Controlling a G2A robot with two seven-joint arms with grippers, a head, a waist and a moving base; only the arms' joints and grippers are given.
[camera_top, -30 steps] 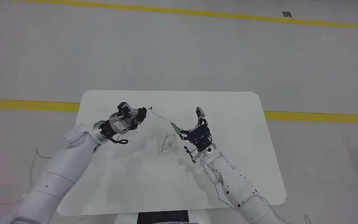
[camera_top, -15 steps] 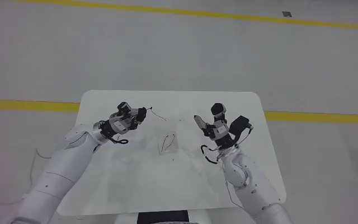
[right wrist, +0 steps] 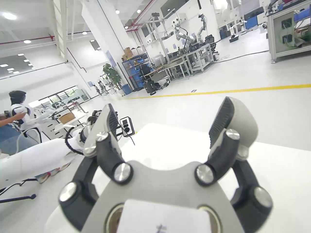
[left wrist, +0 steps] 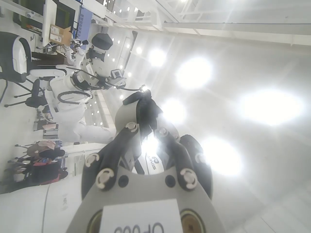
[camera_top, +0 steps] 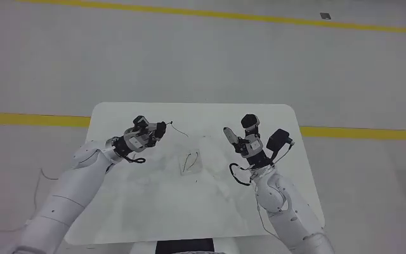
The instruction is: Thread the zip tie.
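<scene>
Over the white table (camera_top: 127, 209), the right gripper (camera_top: 238, 125), right of centre, stands wide open and holds nothing. The left gripper (camera_top: 160, 129), left of centre, pinches one end of the thin zip tie (camera_top: 179, 130). Another thin loop (camera_top: 189, 162) lies mid-table.

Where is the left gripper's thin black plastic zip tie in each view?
Top view: zip tie, running from the left gripper toward the white table's middle.
Left wrist view: zip tie, curving past the shut fingertips.
Right wrist view: zip tie, a short line near the table's edge.
Shared landmark: the left gripper holding it.
</scene>
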